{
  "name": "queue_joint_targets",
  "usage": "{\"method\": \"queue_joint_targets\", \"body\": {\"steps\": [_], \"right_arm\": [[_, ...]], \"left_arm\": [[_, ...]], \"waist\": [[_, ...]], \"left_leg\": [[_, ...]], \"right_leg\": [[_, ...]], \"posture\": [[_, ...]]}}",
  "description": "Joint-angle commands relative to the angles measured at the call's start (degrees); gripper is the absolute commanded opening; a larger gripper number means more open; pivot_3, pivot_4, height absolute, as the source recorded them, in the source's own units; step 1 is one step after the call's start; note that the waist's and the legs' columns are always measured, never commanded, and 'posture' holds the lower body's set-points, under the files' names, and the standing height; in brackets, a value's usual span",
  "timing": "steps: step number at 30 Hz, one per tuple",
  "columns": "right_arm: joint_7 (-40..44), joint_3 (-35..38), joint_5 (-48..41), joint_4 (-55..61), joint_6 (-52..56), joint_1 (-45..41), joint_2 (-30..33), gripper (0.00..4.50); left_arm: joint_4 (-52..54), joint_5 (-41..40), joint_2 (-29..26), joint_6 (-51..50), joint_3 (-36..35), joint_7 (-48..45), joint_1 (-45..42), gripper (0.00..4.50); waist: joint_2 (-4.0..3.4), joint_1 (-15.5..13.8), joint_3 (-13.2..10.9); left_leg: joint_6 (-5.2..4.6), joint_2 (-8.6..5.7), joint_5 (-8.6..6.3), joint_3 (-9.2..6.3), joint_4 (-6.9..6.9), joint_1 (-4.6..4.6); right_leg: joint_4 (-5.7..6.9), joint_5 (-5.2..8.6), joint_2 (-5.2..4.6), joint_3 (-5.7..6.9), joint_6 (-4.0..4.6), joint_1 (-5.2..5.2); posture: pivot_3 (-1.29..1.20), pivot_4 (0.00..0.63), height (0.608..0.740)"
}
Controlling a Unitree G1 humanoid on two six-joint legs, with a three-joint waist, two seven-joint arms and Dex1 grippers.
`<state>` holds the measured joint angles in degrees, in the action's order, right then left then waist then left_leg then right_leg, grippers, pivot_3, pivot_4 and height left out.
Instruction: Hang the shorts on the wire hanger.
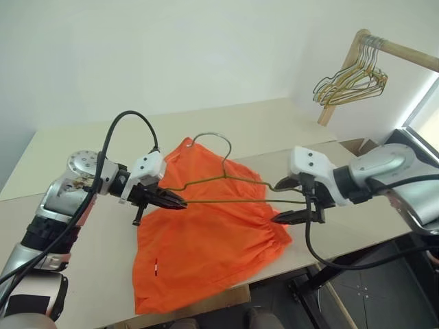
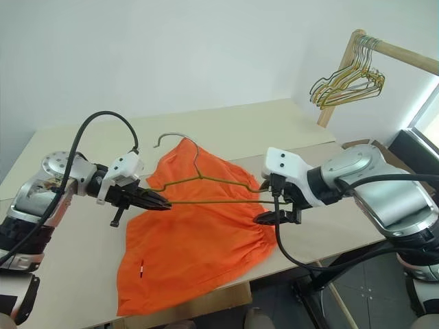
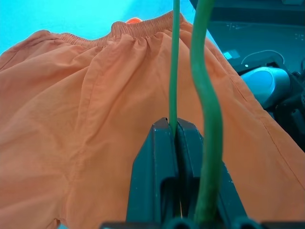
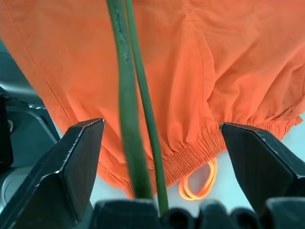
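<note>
Behind the table, pale gold and grey wire hangers (image 1: 350, 82) are hanging from a wooden rail (image 1: 405, 53).
Left gripper (image 1: 180, 203) is pinching the thin olive-grey wire hanger (image 1: 226, 179) over the bright orange fabric shorts (image 1: 206, 240); right gripper (image 1: 285, 202) is spreading around its other end.

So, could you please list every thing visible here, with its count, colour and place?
shorts: one, bright orange, lying on the table, waistband toward the right claw.
wire hanger: one, dark olive-grey, above the shorts, one end pinched by the left claw.
table: one, beige, under the shorts.
bunch of hangers: several, pale gold and grey, hung on the wooden rail at far right.
left claw: black, shut on the wire hanger.
right claw: black, open at the hanger's other end.
</note>
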<state>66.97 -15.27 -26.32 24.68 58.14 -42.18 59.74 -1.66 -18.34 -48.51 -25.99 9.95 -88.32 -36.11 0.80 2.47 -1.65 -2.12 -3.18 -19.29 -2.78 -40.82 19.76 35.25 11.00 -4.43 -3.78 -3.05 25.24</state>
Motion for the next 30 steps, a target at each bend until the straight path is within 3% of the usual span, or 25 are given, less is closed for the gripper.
{"method": "queue_joint_targets", "body": {"steps": [1,7,19,22,30], "right_arm": [[0.1,3.2,-2.5,2.6,2.6,-3.6,0.7,4.44],[-1.1,1.5,-5.0,3.5,9.0,-10.6,-0.5,4.44],[2.7,-15.3,1.0,-1.1,10.3,-18.7,-0.2,4.44],[3.5,-17.2,2.6,-2.6,9.4,-20.4,-1.0,3.91],[6.3,-18.9,4.5,-4.1,8.1,-22.1,-2.1,1.3]], "left_arm": [[0.2,-0.4,-0.7,-0.2,-0.7,0.0,-1.7,0.0],[-0.1,0.6,-0.9,-0.4,0.1,0.0,-1.7,0.0],[-0.1,0.6,-0.7,-0.5,0.6,0.2,-1.8,0.0],[0.2,0.5,-0.9,-0.5,0.6,0.3,-1.5,0.0],[0.8,0.2,-1.2,-0.7,0.3,0.4,-0.7,0.0]], "waist": [[0.0,0.1,0.0],[0.0,0.1,0.0],[0.0,0.1,0.0],[-0.01,0.2,0.0],[-0.01,0.1,0.0]], "left_leg": [[0.0,0.0,0.0,0.0,0.0,0.0],[0.0,0.01,0.0,-0.01,0.01,-0.01],[-0.01,-0.01,0.0,0.0,-0.01,0.01],[0.0,-0.01,0.0,0.0,-0.01,0.01],[0.01,-0.02,0.0,-0.01,-0.01,0.01]], "right_leg": [[0.0,0.0,0.0,0.0,0.0,0.0],[0.01,0.0,0.01,0.0,0.0,0.01],[0.01,0.0,-0.01,0.01,0.0,0.02],[0.02,0.0,0.0,0.01,0.0,0.04],[0.03,0.0,-0.01,0.02,0.0,0.04]], "posture": [[-0.07,0.0,0.74],[-0.07,0.0,0.74],[-0.07,0.0,0.74],[-0.06,0.0,0.74],[-0.05,0.0,0.74]]}}
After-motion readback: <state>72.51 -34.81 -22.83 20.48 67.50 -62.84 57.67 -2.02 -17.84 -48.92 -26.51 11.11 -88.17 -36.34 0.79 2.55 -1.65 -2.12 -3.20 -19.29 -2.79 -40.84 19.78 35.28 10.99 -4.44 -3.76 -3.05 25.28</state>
